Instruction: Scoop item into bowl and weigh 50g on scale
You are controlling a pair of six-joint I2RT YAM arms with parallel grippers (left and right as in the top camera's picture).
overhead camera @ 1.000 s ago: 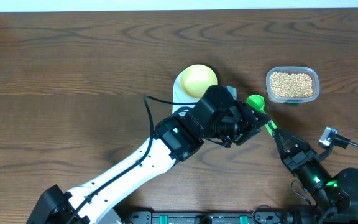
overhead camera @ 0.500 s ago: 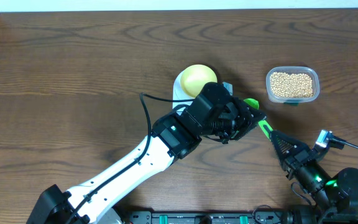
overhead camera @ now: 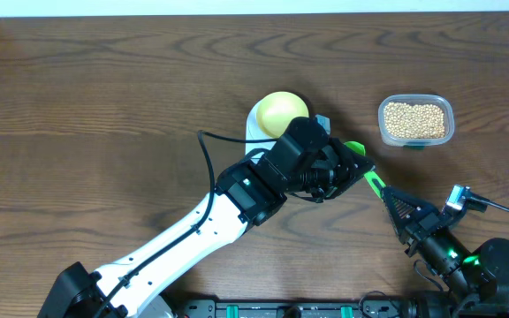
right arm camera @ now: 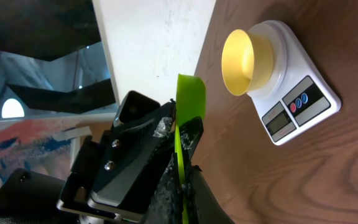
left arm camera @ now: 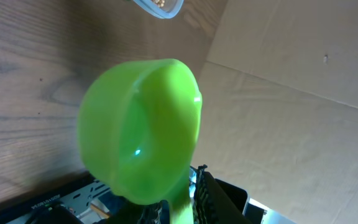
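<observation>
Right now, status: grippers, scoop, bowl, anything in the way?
Right gripper shut on green scoop handle. Left gripper at its cup, over the scale front, grip unclear. Scoop empty; bowl empty on scale; beans in tub.

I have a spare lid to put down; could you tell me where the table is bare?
The table is bare left of the scale and along the far edge behind the bean tub. Crowded: between them, where the left gripper and right gripper meet at the green scoop.
</observation>
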